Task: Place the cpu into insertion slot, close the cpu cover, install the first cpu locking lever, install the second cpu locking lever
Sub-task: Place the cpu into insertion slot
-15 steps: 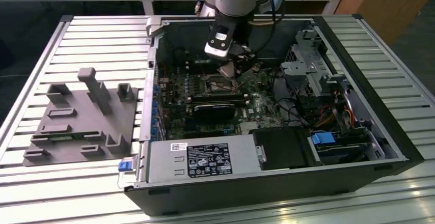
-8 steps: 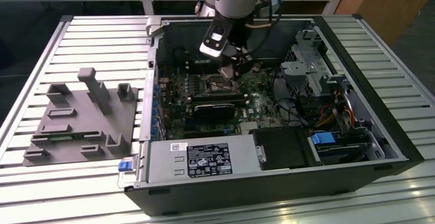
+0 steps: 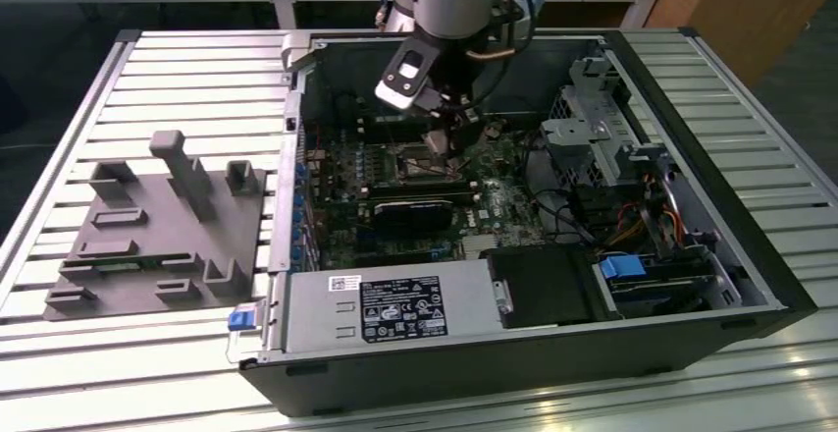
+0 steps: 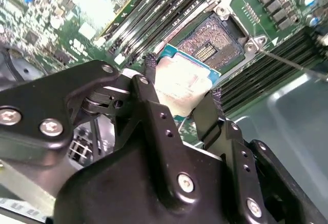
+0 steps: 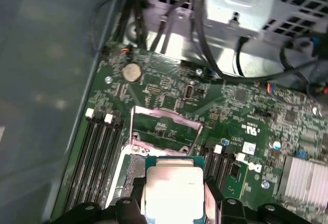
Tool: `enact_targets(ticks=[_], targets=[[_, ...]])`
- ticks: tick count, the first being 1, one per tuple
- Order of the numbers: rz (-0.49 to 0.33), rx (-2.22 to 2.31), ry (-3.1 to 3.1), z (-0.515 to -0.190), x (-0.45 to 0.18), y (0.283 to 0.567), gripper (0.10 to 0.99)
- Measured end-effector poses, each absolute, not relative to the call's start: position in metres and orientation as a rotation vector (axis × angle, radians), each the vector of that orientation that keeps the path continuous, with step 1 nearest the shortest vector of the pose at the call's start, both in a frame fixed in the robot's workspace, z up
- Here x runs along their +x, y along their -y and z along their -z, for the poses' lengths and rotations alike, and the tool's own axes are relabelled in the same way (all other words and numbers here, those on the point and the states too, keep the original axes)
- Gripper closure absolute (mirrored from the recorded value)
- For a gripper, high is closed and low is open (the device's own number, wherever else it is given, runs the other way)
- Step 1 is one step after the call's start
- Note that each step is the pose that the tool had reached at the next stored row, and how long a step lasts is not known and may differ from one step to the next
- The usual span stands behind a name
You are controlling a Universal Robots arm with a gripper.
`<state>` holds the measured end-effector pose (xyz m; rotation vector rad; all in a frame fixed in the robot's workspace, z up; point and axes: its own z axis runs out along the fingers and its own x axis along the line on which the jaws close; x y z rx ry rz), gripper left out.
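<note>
The cpu, a flat square chip with a pale metal top, sits between my black fingers; my gripper is shut on it. It hangs a little above the open insertion slot, partly overlapping one of its corners. In the first wrist view the cpu covers most of the slot, and my gripper clamps its two sides. The cpu cover, a thin silvery frame, stands raised at the slot's far edge. In the exterior view my gripper is down inside the case over the motherboard.
The open computer case lies on a slatted table. Memory slots flank the socket. A metal drive cage and cables are close by. A power supply fills the front. A grey fixture plate lies outside, at the exterior view's left.
</note>
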<state>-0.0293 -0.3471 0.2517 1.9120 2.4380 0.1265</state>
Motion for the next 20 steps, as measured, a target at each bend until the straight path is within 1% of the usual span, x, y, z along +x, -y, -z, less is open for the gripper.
enact_targets(ticks=[10, 20], targets=[[-0.12, 2.11, -2.26, -0.247, -0.03, 0.347, 0.553], [-0.119, 2.134, -2.235, -0.239, -0.042, 0.34, 0.553]])
